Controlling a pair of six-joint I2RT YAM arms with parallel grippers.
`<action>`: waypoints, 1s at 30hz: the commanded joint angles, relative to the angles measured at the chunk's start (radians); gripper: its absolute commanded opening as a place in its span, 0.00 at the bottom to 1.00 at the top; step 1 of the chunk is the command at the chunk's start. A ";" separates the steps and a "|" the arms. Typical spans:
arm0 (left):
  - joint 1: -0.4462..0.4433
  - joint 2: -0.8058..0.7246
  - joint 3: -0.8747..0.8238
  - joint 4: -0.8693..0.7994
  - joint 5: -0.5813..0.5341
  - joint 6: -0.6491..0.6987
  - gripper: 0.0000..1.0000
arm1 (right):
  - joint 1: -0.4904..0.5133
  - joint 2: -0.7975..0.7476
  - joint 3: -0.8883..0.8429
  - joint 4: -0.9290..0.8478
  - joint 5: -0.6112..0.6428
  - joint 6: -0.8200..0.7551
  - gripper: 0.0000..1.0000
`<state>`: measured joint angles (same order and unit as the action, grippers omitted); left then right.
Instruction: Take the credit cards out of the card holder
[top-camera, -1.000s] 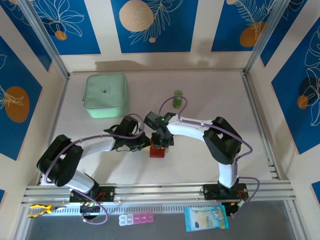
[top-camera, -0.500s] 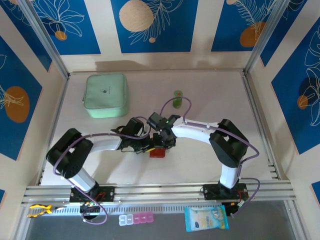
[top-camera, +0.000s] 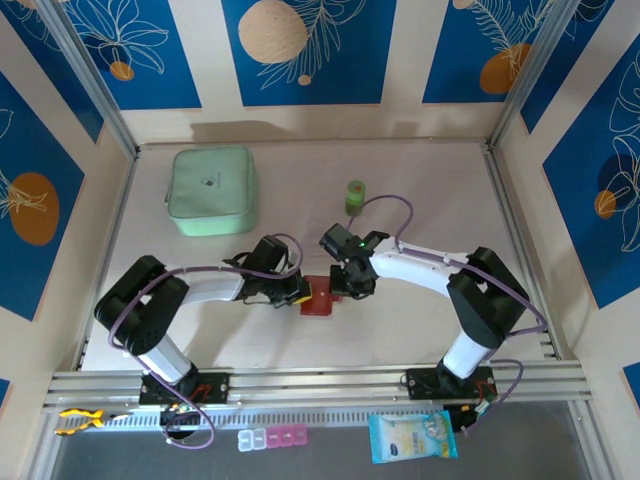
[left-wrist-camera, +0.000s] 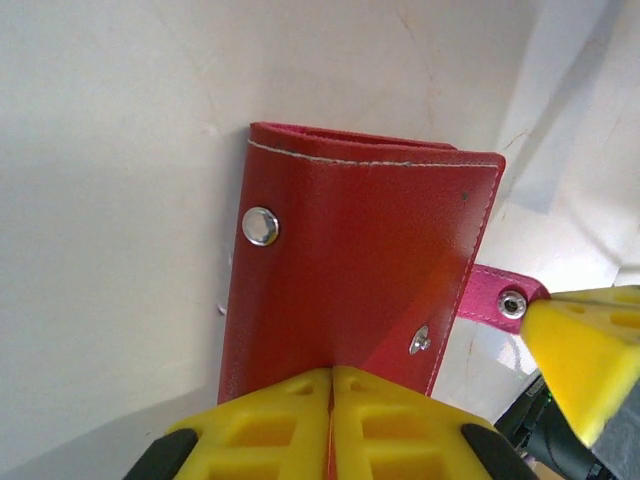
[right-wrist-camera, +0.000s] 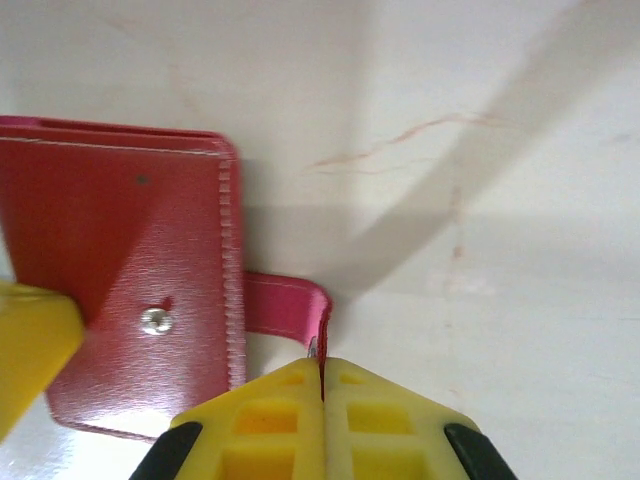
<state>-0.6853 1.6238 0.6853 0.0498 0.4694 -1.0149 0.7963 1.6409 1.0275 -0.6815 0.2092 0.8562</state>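
Note:
The red card holder (top-camera: 318, 298) lies closed on the table between both arms. In the left wrist view it (left-wrist-camera: 360, 270) shows a metal snap stud on its cover. My left gripper (left-wrist-camera: 332, 376) is shut on its near edge. A small pink strap tab (right-wrist-camera: 285, 305) sticks out of the holder's (right-wrist-camera: 120, 260) side, and my right gripper (right-wrist-camera: 322, 366) is shut on the tab's end. From above, the left gripper (top-camera: 297, 293) is at the holder's left and the right gripper (top-camera: 345, 286) at its right. The credit cards are hidden inside the holder.
A mint-green square pouch (top-camera: 212, 190) sits at the back left. A small green object (top-camera: 355, 195) stands behind the arms. Beyond the near rail lie a pill box (top-camera: 275, 437), a blue packet (top-camera: 412, 436) and a yellow toy (top-camera: 78, 420).
My right gripper has shut on the strap tab and drawn to the right with it. The left arm has shifted slightly, still gripping the holder.

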 joint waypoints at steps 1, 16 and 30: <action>-0.006 0.004 -0.037 -0.079 -0.046 -0.010 0.13 | -0.019 -0.041 -0.041 0.026 -0.043 -0.011 0.02; -0.007 -0.004 0.000 -0.091 -0.027 0.000 0.21 | -0.048 0.003 -0.083 0.163 -0.149 0.011 0.24; -0.009 -0.014 0.009 -0.070 -0.018 -0.011 0.22 | -0.058 0.043 -0.129 0.280 -0.226 0.033 0.18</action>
<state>-0.6861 1.6127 0.6930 0.0444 0.4683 -1.0168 0.7437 1.6714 0.9119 -0.4236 0.0181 0.8730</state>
